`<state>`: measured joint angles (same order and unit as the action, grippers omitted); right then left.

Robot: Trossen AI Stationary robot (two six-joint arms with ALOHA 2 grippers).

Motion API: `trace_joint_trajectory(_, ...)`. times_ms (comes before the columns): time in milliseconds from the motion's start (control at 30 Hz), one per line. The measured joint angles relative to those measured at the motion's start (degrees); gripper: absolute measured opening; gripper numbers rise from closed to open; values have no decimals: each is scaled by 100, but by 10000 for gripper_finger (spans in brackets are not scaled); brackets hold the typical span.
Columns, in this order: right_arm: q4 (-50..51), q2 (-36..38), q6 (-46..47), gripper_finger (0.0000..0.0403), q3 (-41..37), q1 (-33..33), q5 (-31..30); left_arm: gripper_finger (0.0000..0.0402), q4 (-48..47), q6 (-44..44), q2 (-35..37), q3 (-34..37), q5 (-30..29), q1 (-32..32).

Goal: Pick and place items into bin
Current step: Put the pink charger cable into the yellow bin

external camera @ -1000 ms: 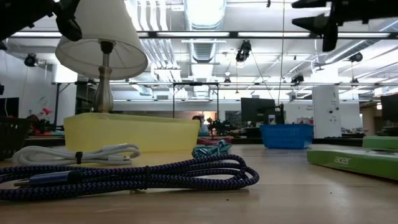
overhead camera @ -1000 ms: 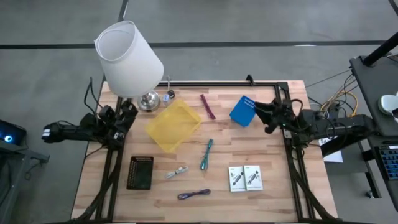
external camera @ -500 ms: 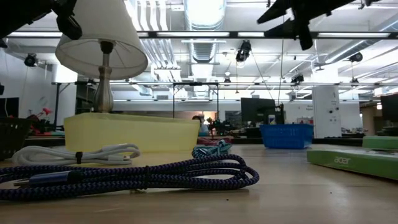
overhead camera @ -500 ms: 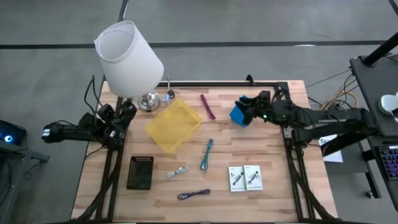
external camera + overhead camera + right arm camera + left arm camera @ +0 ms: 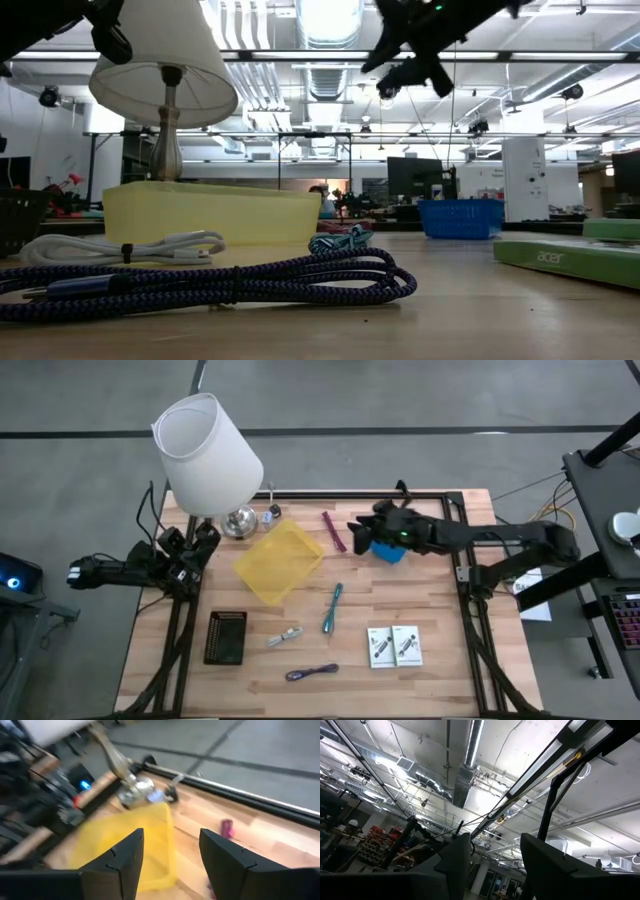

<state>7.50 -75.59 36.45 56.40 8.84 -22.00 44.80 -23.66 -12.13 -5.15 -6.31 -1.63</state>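
Observation:
My right gripper (image 5: 356, 532) hangs open above the table, past the blue bin (image 5: 388, 550) and beside the slim purple stick (image 5: 333, 532). Its wrist view looks past the open fingers (image 5: 171, 855) at that stick (image 5: 227, 826) and the yellow bin (image 5: 125, 851). On the wood lie the teal cable (image 5: 332, 608), a small silvery-white cable (image 5: 284, 637), the purple cord (image 5: 312, 673) and two white packets (image 5: 393, 646). My left gripper (image 5: 203, 547) waits open at the table's left edge, its camera pointing at the ceiling.
A white lamp (image 5: 208, 455) stands on its silver base (image 5: 239, 520) at the far left corner, its shade overhanging the table. A black mesh basket (image 5: 226, 637) sits near the left edge. Bare wood shows between the yellow bin and the packets.
My right arm has swung out from the table's right edge toward the left, passing over the blue bin and ending near the purple stick. In the low view its gripper has crossed the top of the picture leftward. Nothing on the table has moved.

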Motion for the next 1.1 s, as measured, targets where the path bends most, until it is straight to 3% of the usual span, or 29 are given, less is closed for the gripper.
trace_joint_trajectory(300, 1988, -1489, -156, 191, 1642, 427, 61, 160, -4, 2, 28, 0, -15, 0)
trace_joint_trajectory(467, 2280, -2245, -433, 192, 2222, 654, 847, 160, -25, 2, 25, 0, -17, 0)
trace_joint_trajectory(667, 2381, -2849, -211, 192, 2363, 960, 1485, 160, -26, 2, 23, 11, -20, 0)
trace_joint_trajectory(1100, 2359, -3572, -210, 192, 2374, 1198, 1517, 160, -26, 1, 39, 92, -20, 0)
